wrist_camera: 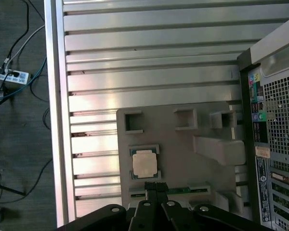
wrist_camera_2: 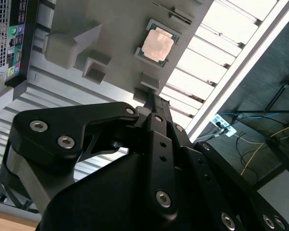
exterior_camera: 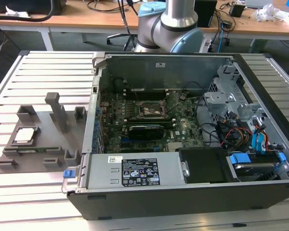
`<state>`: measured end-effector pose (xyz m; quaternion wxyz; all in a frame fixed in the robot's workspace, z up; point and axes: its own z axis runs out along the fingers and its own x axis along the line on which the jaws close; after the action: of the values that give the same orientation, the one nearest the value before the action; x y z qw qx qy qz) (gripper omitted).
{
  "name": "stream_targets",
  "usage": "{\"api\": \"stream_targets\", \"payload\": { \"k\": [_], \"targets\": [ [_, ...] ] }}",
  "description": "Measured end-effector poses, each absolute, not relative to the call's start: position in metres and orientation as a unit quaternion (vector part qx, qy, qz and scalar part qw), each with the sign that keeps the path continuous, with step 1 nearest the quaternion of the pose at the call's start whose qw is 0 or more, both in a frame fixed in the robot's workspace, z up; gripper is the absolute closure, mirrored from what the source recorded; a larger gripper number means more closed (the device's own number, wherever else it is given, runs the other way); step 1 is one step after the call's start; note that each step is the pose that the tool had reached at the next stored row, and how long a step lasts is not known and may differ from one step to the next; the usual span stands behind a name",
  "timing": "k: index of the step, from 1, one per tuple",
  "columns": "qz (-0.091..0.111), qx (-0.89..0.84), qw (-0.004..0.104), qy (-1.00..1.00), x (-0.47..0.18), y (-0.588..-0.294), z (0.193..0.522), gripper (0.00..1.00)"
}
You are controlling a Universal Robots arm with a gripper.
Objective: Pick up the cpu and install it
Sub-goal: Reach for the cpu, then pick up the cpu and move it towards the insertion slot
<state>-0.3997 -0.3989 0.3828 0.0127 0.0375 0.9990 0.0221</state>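
Silvery-white metal marks the cpu [exterior_camera: 25, 135] in the exterior view, where we find it lying flat in a pocket of the grey fixture plate [exterior_camera: 45, 144] on the slatted table [exterior_camera: 53, 67]. It sits toward the exterior view's left, well apart from the open computer case [exterior_camera: 183, 202]. Inside that case the motherboard [exterior_camera: 183, 129] lies exposed, and we can make out no chip in its dark socket frame [exterior_camera: 151, 109], so we judge that nothing of the installation is done. In the second wrist view we look past the black gripper [wrist_camera_2: 152, 98] onto the same plate. There the cpu [wrist_camera_2: 157, 46] rests in its square recess, beyond the fingertips and apart from them. The fingers hold nothing, and we read them as drawn together. In the first wrist view the gripper [wrist_camera: 155, 185] shows its two fingers side by side with no gap we can make out. Their tips are well above the cpu [wrist_camera: 144, 163] and do not touch it, and the perforated rear of the computer case [wrist_camera: 279, 120] stands beside the fixture plate [wrist_camera: 183, 159]. As we judge it, the task is at its very start: the chip is not yet grasped, and the lift, the carry to the socket frame and the seating all remain.
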Motion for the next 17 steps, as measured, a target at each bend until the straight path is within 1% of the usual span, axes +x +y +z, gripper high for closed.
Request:
{"api": "stream_targets", "payload": {
  "k": [17],
  "targets": [
    [0.022,0.038,0.013,0.999,-0.4045,-0.3989,0.3822,0.89]
  ]
}}
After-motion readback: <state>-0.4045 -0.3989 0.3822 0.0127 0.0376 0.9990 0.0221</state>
